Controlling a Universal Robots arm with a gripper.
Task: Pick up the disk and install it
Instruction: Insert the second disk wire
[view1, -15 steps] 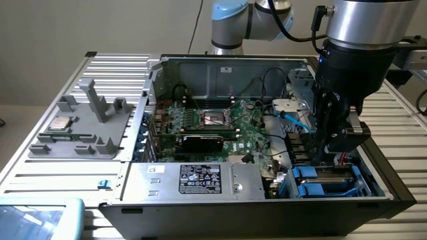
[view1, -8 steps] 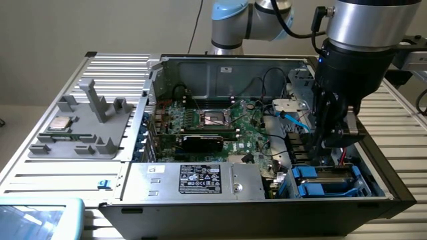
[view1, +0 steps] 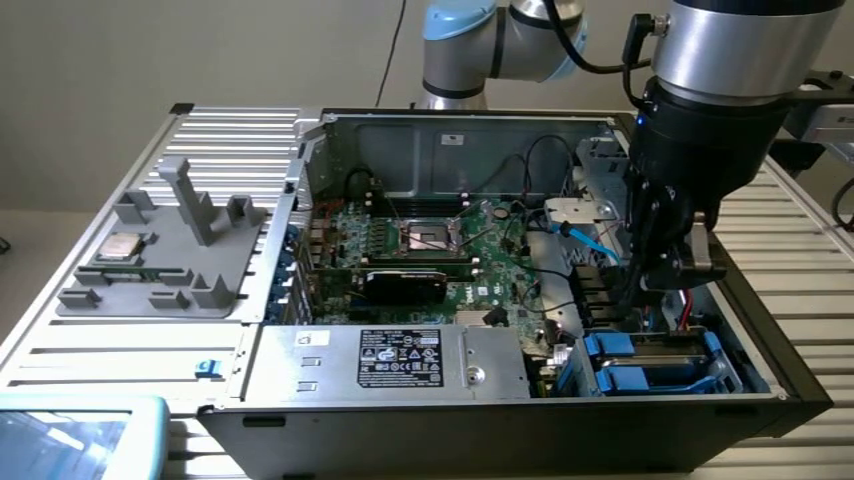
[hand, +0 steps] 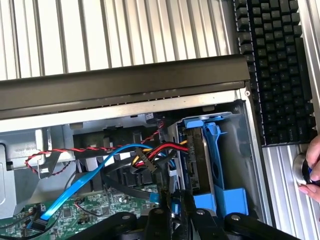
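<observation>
Disk (hand: 196, 157) w/ blue rails sits upright in drive bay at corner of open PC case (view1: 400, 420). Jaws (hand: 175, 207) nearly closed above cables (hand: 150, 160) beside disk; can't tell if gripping anything

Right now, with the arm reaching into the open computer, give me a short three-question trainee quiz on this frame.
1. True or false: the disk lies on the grey tray outside the case.
2. Where is the gripper? A: over the grey tray. B: inside the case, close to the disk. C: above the large box with the sticker.
3. Short answer: what black item lies outside the case wall in the wrist view?

Key
1. False: it stands on edge in its blue rails at a corner inside the case.
2. B.
3. The keyboard.
</observation>
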